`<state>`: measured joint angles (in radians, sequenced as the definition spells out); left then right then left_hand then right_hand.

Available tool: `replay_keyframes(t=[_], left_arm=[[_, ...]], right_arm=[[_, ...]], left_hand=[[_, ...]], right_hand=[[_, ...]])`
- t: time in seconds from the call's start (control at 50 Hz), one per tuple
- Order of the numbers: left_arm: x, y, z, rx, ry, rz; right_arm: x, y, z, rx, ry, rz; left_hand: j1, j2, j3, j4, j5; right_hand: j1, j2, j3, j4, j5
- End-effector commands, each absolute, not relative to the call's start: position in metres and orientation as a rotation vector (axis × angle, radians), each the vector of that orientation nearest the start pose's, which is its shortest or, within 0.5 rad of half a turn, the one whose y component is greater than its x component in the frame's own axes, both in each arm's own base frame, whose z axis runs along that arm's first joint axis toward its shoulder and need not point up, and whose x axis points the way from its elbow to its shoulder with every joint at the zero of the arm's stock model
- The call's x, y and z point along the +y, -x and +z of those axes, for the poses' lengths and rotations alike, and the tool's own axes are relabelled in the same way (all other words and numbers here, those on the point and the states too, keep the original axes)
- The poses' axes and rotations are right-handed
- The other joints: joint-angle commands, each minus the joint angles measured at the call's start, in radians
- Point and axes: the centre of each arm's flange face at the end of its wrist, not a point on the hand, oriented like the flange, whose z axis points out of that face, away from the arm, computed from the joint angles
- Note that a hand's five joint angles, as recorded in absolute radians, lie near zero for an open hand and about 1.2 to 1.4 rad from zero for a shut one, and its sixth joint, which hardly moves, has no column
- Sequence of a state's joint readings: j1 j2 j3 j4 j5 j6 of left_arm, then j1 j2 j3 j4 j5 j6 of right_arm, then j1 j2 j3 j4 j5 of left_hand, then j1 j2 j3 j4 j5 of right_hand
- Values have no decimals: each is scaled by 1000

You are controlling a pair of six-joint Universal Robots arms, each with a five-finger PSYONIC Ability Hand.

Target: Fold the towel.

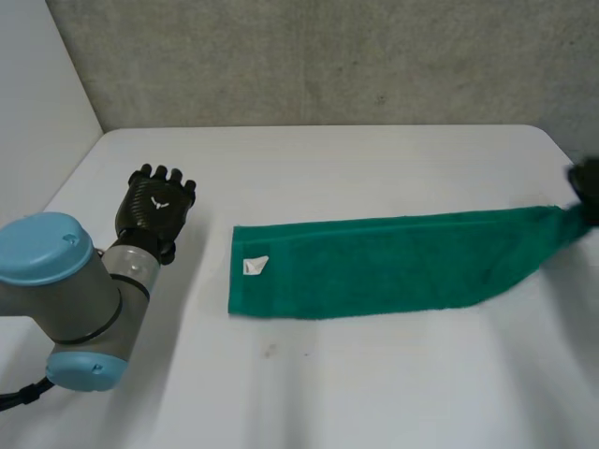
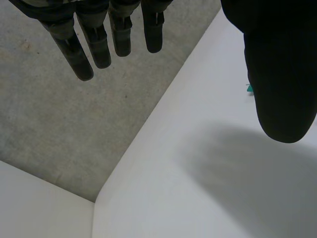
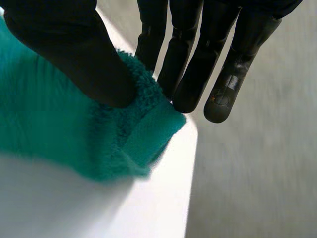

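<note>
Grey and light-blue, the left arm (image 1: 56,309) sits nearest, at the worktop's (image 1: 328,393) near left corner, and ends in the left hand (image 1: 154,210), which is held over bare worktop, well apart from the towel and holding nothing. In its own wrist view its fingers (image 2: 99,47) hang straight and relaxed, with the thumb spread off to one side. Further in, the green towel (image 1: 374,267) lies flat across the middle of the worktop as one long, narrow band. A small white tag (image 1: 255,266) shows near its left end. Whether that band is already a lengthwise fold cannot be told from here, but no end-to-end fold has been made, so most of the job looks to be ahead. At the band's right end the cloth narrows to a point and runs up into the right hand (image 1: 587,192) at the worktop's right edge. The right wrist view shows that corner pinched between the thumb (image 3: 74,54) and the straight fingers behind it. My guess is that this corner is meant to be carried across towards the tagged end. Beyond everything stands the rough grey wall (image 1: 328,56).
</note>
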<state>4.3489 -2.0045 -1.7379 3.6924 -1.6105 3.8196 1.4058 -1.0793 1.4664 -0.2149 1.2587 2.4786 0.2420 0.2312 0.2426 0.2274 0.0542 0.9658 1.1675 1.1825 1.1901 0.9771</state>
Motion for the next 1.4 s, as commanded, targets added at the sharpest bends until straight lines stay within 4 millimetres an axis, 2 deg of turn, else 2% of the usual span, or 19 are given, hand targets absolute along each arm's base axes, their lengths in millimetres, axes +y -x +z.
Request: replay_keyframes(t=[0.02,0.08,0.14,0.16,0.24,0.38,0.44,0.46,0.48,0.54,0.64,0.72,0.76,0.96,1.02,1.08,1.14,1.32,1.4], left_arm=[[-298,247,167,1841,-1002,-1991],[-298,247,169,1837,-998,-1994],[-299,247,171,1830,-994,-2002],[-298,247,173,1829,-991,-2002],[-297,247,173,1829,-993,-2003],[-295,247,172,1832,-999,-2001],[-293,249,171,1836,-1010,-2000],[-292,249,170,1837,-1013,-2000],[-291,249,170,1838,-1015,-1999],[-290,250,170,1838,-1017,-2000],[-290,253,174,1822,-1018,-2020],[-285,261,178,1806,-1041,-2050],[-282,265,180,1799,-1052,-2061],[-269,278,187,1772,-1092,-2110],[-266,281,187,1771,-1104,-2114],[-266,281,186,1774,-1107,-2111],[-265,281,185,1778,-1110,-2107],[-263,278,196,1753,-1085,-2132],[-262,277,201,1759,-1064,-2151]], right_arm=[[-361,-232,230,1953,1279,-2246],[-327,-287,240,1731,1379,-2209],[-298,-323,240,1574,1449,-2145],[-281,-344,231,1489,1497,-2073],[-241,-388,197,1334,1594,-1892],[-204,-418,154,1285,1674,-1720],[-202,-418,142,1322,1689,-1678],[-204,-417,144,1331,1691,-1689],[-208,-417,149,1348,1686,-1714],[-215,-416,158,1390,1652,-1754],[-234,-399,201,1526,1443,-1866],[-254,-367,214,1710,1242,-1842],[-257,-354,212,1792,1188,-1796],[-278,-270,148,2226,1066,-1559],[-282,-259,139,2251,1053,-1579],[-285,-256,134,2247,1049,-1599],[-289,-253,130,2253,1037,-1622],[-304,-259,148,2179,1021,-1744],[-297,-278,160,2100,1051,-1762]], left_hand=[[-34,-24,-35,-20,-21],[-34,-24,-35,-20,-21],[-34,-24,-35,-20,-21],[-34,-24,-35,-20,-21],[-34,-24,-35,-20,-21],[-34,-24,-35,-20,-21],[-37,-27,-38,-23,-24],[-37,-27,-38,-23,-24],[-37,-27,-38,-23,-24],[-37,-27,-38,-23,-24],[-37,-27,-38,-23,-24],[-37,-27,-38,-23,-24],[-37,-27,-38,-23,-24],[-37,-27,-38,-23,-24],[-37,-27,-38,-23,-24],[-37,-27,-38,-23,-24],[-37,-27,-38,-23,-24],[-34,-24,-35,-20,-21],[-37,-26,-38,-23,-24]], right_hand=[[430,229,214,206,245],[430,229,214,206,245],[430,229,214,206,245],[430,229,214,206,245],[430,229,214,206,245],[430,229,214,206,245],[430,229,214,206,245],[173,-29,-44,-51,-13],[-353,-555,-570,-577,-539],[-791,-993,-1008,-1016,-977],[-791,-993,-1008,-1016,-977],[-791,-993,-1008,-1016,-977],[-791,-993,-1008,-1016,-977],[-791,-993,-1008,-1016,-977],[-518,-720,-735,-743,-704],[-242,-443,-458,-466,-428],[388,187,172,164,202],[430,229,214,206,245],[430,229,214,206,245]])
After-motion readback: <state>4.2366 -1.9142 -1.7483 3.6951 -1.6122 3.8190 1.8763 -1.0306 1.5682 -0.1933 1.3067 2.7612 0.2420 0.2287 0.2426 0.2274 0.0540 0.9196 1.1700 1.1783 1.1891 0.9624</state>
